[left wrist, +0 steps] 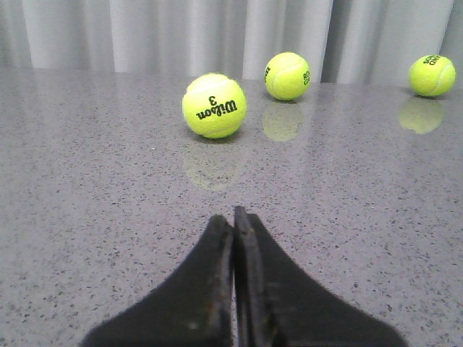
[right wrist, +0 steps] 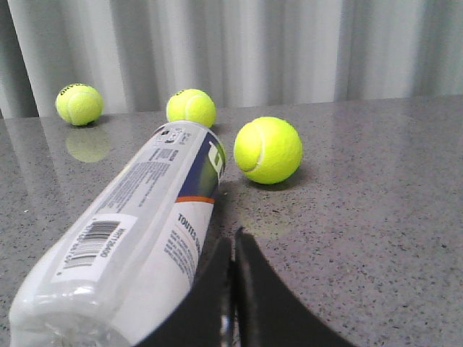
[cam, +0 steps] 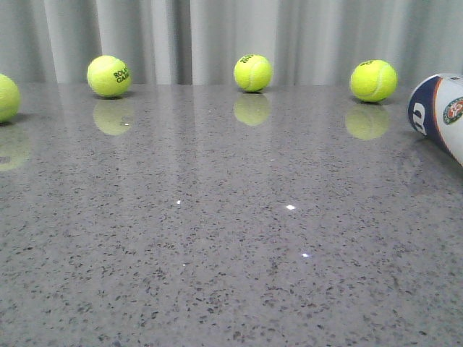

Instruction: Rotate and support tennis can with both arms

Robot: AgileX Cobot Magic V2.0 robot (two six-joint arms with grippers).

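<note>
- One grey worktop (cam: 231, 238) carries everything.
- Tennis can (right wrist: 137, 224) lies on its side at the worktop's right edge, just beside the right gripper (right wrist: 233, 249).
- Both that gripper's fingers and the left gripper's (left wrist: 233, 220) are pressed together, empty.
- Tennis balls (right wrist: 268, 150) nearby: a nudged can would likely roll into them.

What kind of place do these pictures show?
Probably a staged robot test bench, not a court: a glossy grey speckled stone tabletop, pleated pale grey curtains behind it, and yellow tennis balls spaced out near a white cylindrical tennis can lying on its side.
</note>
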